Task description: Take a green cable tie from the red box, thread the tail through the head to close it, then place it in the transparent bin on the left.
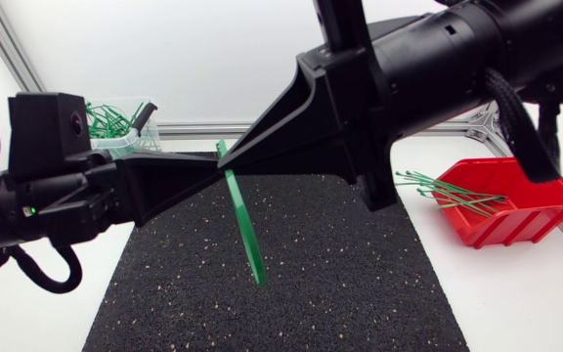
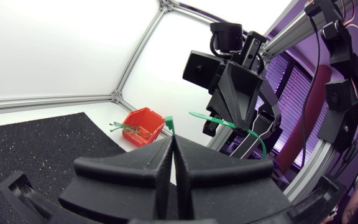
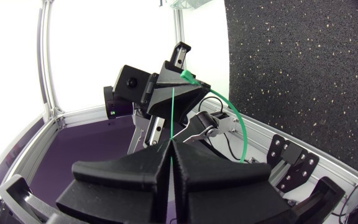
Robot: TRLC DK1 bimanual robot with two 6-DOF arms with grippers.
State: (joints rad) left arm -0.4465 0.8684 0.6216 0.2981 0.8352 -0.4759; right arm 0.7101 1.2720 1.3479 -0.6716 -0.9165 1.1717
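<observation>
Right gripper [image 1: 235,156] and left gripper [image 1: 211,162] are both clenching one tie [image 1: 245,225] above the mat [image 1: 340,284].
Their tips are a little apart, and the tie is curving down from them. More ties [image 1: 453,191] are lying in the box [image 1: 521,215], others in the bin [image 1: 115,145].
</observation>
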